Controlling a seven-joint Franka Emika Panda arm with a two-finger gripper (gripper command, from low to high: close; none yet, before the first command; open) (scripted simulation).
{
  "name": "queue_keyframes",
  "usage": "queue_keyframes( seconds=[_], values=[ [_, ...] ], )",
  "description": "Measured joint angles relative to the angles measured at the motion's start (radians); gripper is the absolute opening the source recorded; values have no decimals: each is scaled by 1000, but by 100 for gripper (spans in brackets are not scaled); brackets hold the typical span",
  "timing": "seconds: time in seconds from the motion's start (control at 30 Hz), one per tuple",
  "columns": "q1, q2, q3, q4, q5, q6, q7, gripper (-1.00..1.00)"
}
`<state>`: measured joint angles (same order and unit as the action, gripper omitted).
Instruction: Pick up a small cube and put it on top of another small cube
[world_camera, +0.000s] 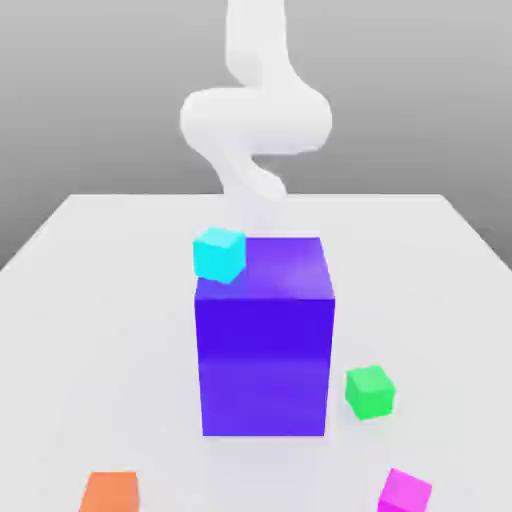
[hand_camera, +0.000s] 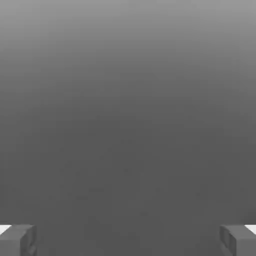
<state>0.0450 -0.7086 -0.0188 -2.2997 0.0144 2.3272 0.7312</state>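
A small cyan cube (world_camera: 219, 253) sits slightly tilted at the upper corner of a tall blue-purple block (world_camera: 265, 350), on the exterior view's left. On the white table lie a small green cube (world_camera: 370, 391) to the block's right, an orange cube (world_camera: 110, 493) at the front left and a magenta cube (world_camera: 404, 492) at the front right. My white arm (world_camera: 255, 120) rises behind the block. In the hand view my gripper (hand_camera: 128, 240) is open. Its grey fingertips (hand_camera: 17, 239) stand wide apart with nothing between them, against a plain grey backdrop.
The tall blue-purple block stands in the middle of the white table (world_camera: 100, 300) and hides what is right behind it. The table's far edge runs behind the arm, with a grey background beyond.
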Motion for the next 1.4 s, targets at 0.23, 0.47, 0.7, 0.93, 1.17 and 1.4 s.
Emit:
queue_keyframes(
  seconds=[0.23, 0.47, 0.7, 0.93, 1.17, 1.4],
  values=[
    [114, 260, -41, 1, 50, 77, -202, 0],
    [194, 515, -48, 2, 98, 152, -399, 0],
    [252, 766, -22, 2, 104, 229, -566, 0],
    [283, 1012, 0, 1, 27, 311, -675, 0],
    [291, 1218, 4, 34, 5, 449, -695, -100],
    [292, 1195, 3, 29, 4, 429, -695, -100]
  ],
)
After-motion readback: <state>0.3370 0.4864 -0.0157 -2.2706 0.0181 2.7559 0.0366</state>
